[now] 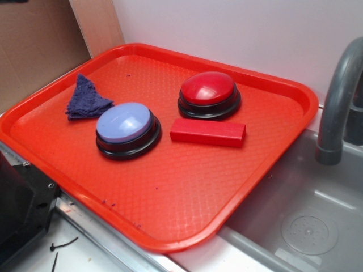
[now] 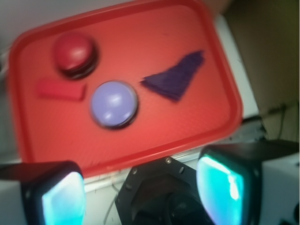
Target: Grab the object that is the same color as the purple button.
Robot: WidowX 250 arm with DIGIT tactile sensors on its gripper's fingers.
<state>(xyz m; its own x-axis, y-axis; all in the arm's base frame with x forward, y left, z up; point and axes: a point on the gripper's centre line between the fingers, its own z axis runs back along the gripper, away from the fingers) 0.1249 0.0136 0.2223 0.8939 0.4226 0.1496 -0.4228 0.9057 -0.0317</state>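
Observation:
A small dark purple fuzzy cloth scrap [image 1: 87, 102] [image 2: 176, 77], roughly triangular, lies flat at the back left of the red tray [image 1: 170, 204] [image 2: 140, 145]. Right beside it stands the purple button [image 1: 126, 126] [image 2: 114, 104], a pale lavender dome on a black ring. My gripper [image 2: 140, 197] shows only in the wrist view. It hangs high above the near edge of the tray, well short of the cloth. It is open, with nothing between its cyan pads [image 2: 222, 187]. In the exterior view the gripper is out of sight.
A red dome button [image 1: 209, 93] [image 2: 74, 54] and a red rectangular block [image 1: 208, 132] [image 2: 61, 89] sit on the tray too. A grey sink [image 1: 306, 221] with a faucet [image 1: 337, 107] lies to the right. The black robot base [image 1: 20, 204] [image 2: 164, 192] is at the tray's near edge.

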